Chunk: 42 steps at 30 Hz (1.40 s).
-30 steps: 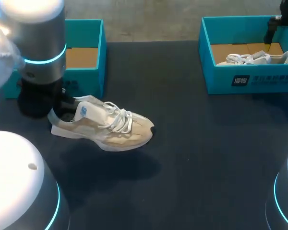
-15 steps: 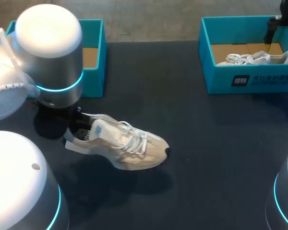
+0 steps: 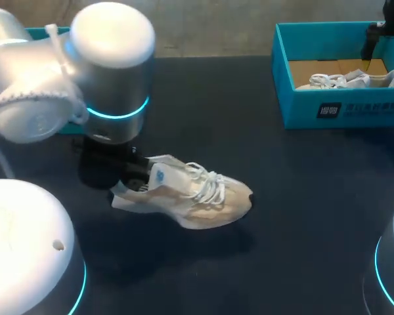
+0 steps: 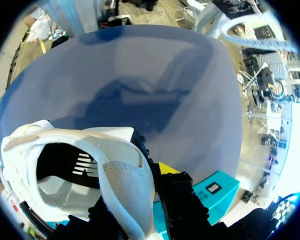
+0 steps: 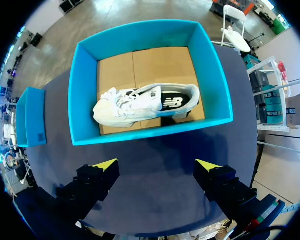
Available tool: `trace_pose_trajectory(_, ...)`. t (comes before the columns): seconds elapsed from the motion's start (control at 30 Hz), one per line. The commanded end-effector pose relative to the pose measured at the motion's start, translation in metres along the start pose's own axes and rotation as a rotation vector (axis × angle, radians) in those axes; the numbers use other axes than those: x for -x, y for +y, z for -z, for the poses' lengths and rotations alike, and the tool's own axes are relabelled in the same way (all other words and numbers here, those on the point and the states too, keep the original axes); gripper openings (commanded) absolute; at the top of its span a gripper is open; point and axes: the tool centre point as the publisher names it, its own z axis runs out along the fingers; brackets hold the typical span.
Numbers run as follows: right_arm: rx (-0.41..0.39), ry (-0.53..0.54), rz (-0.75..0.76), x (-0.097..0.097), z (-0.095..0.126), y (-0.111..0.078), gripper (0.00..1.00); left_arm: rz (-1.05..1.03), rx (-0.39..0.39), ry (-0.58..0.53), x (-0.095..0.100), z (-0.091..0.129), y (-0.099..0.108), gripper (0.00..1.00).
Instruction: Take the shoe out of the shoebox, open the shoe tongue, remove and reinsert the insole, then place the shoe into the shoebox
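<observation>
A beige and white shoe (image 3: pixel 192 193) with white laces hangs just above the dark table, toe pointing right. My left gripper (image 3: pixel 127 173) is shut on its heel collar, mostly hidden under the arm's wrist. In the left wrist view the shoe's opening (image 4: pixel 75 165) sits right at the gripper (image 4: pixel 136 200), and one yellow fingertip (image 4: pixel 165 169) shows outside the heel wall. My right gripper (image 5: pixel 155 167) hangs open above the right teal shoebox (image 5: pixel 147 30), which holds a second white shoe (image 5: pixel 145 102).
The left teal shoebox (image 3: pixel 47 31) is at the back left, largely hidden behind my left arm. The right shoebox (image 3: pixel 341 113) stands at the back right with the second shoe (image 3: pixel 349 80) inside. Bare dark table (image 3: pixel 295 210) lies to the shoe's right.
My left arm has carried the shoe to the right and a little nearer the front, away from the left shoebox. The right arm has not moved.
</observation>
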Motion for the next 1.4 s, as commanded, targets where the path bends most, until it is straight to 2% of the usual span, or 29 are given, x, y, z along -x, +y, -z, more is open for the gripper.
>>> trace_pose_trajectory(0.03, 0.003, -0.001, -0.002, 0.000, 0.000, -0.002, 1.00, 0.028, -0.122, 0.071, 0.021, -0.006, 0.011, 0.00)
trace_pose_trajectory(0.27, 0.003, -0.001, -0.002, 0.000, 0.000, -0.002, 1.00, 0.041, -0.120, 0.065, 0.041, -0.018, 0.006, 0.00)
trace_pose_trajectory(0.37, 0.003, -0.001, -0.002, 0.000, 0.000, -0.002, 1.00, 0.043, -0.146, 0.057, 0.047, -0.025, 0.005, 0.00)
trace_pose_trajectory(0.5, 0.003, -0.001, -0.002, 0.000, 0.000, -0.002, 1.00, 0.073, -0.133, 0.050, 0.058, -0.036, 0.004, 0.00)
trace_pose_trajectory(0.6, 0.003, -0.001, -0.002, 0.000, 0.000, -0.002, 1.00, 0.095, -0.155, 0.024, 0.065, -0.047, 0.005, 0.00)
trace_pose_trajectory(0.87, 0.003, -0.001, -0.002, 0.000, 0.000, -0.002, 1.00, 0.117, -0.120, 0.034, 0.081, -0.070, 0.001, 0.00)
trace_pose_trajectory(1.4, 0.003, -0.001, -0.002, 0.000, 0.000, -0.002, 1.00, 0.101, -0.081, 0.007, 0.098, -0.083, 0.003, 0.00)
